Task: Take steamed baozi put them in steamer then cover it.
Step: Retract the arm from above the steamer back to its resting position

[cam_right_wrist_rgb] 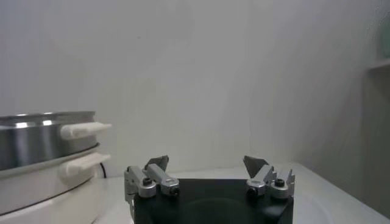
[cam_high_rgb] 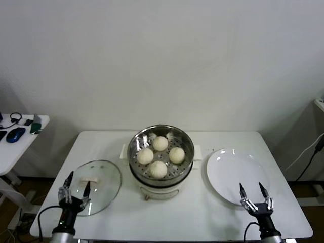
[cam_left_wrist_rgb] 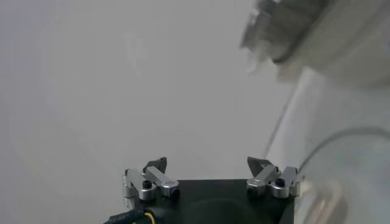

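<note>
Four steamed baozi [cam_high_rgb: 160,155] sit inside steamer [cam_high_rgb: 161,174]; loading looks done, covering remains. Cover [cam_high_rgb: 96,186] lies left of steamer. Left gripper [cam_high_rgb: 74,191] spread at cover's near edge, empty; next: pinch handle. Right gripper [cam_high_rgb: 256,196] spread, idle right of steamer.

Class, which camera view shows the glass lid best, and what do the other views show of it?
The head view: the whole lid lies flat on the table left of the steamer, its white handle up. The left wrist view shows only its blurred curved edge and pale handle. The right wrist view shows none of it.
</note>
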Available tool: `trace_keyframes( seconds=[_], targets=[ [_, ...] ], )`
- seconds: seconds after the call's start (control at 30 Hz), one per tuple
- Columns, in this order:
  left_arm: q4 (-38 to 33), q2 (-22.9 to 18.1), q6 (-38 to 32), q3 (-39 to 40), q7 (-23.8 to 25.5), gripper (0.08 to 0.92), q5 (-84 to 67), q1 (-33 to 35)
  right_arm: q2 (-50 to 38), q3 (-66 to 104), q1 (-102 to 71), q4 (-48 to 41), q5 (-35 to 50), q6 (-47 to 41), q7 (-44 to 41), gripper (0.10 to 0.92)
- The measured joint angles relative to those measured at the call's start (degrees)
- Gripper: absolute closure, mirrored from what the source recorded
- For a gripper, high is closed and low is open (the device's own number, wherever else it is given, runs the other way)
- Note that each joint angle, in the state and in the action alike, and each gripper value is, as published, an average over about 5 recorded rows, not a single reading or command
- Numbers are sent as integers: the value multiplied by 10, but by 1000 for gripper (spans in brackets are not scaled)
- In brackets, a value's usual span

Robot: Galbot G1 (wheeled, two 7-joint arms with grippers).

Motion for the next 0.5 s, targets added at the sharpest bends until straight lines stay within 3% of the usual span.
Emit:
trace_keyframes(
  seconds=[0.5],
  targets=[
    [148,17,18,9,-71,177,191,-68,34,7,-33,2,-22,19,5,203]
  ],
)
